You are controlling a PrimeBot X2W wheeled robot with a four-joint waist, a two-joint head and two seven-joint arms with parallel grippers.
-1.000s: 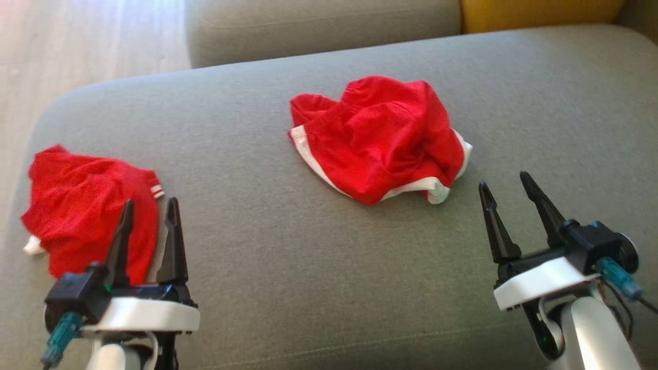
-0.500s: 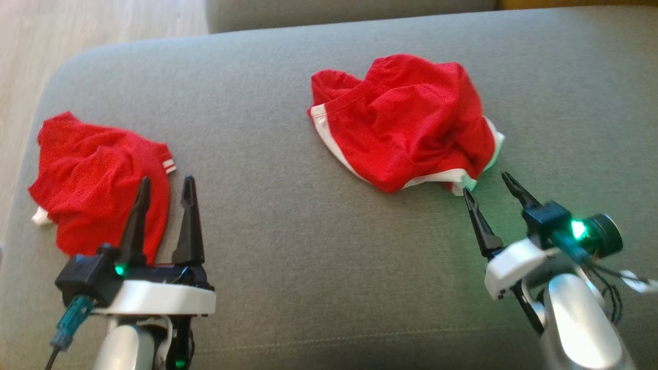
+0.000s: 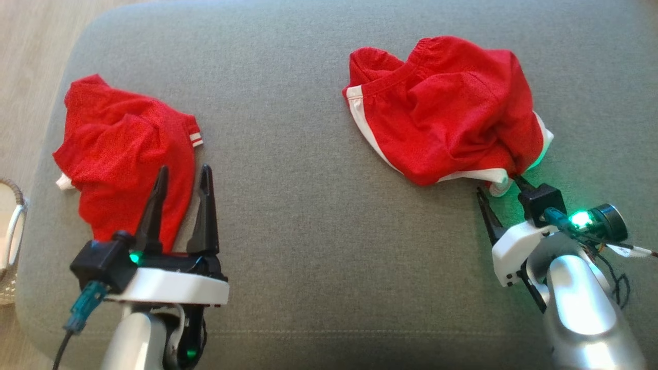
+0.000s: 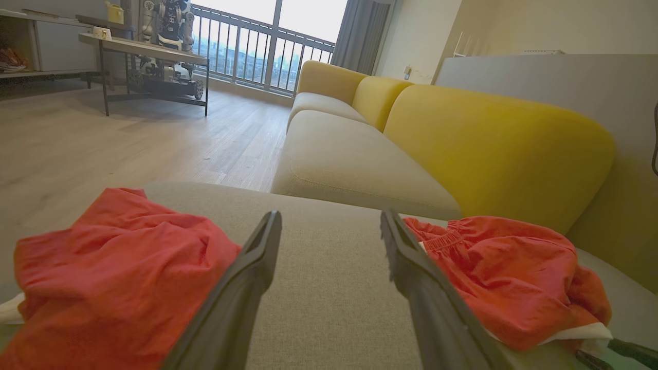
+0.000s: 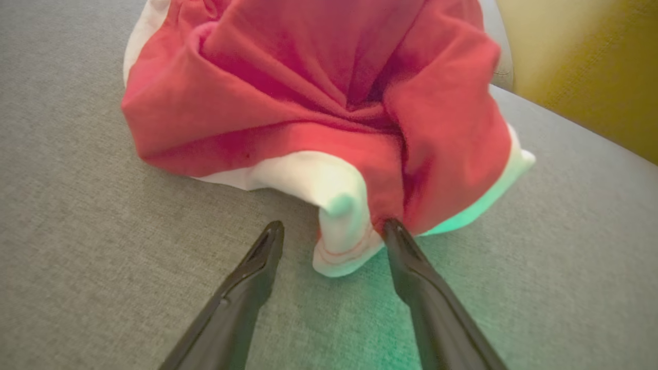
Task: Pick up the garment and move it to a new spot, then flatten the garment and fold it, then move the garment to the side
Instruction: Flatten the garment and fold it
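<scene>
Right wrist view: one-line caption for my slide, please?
Open right tool straddling the white hem corner of the crumpled red garment on the grey cushion, not yet closed.

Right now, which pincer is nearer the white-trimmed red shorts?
Right. The right pincer straddles the white corner of the shorts; the left pincer is far off, by the other garment.

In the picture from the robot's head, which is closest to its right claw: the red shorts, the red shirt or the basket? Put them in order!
1. Red shorts: right at the right gripper, white hem between its open fingers.
2. Red shirt: far across on the cushion's left side.
3. Basket: beyond the cushion's left edge.
</scene>
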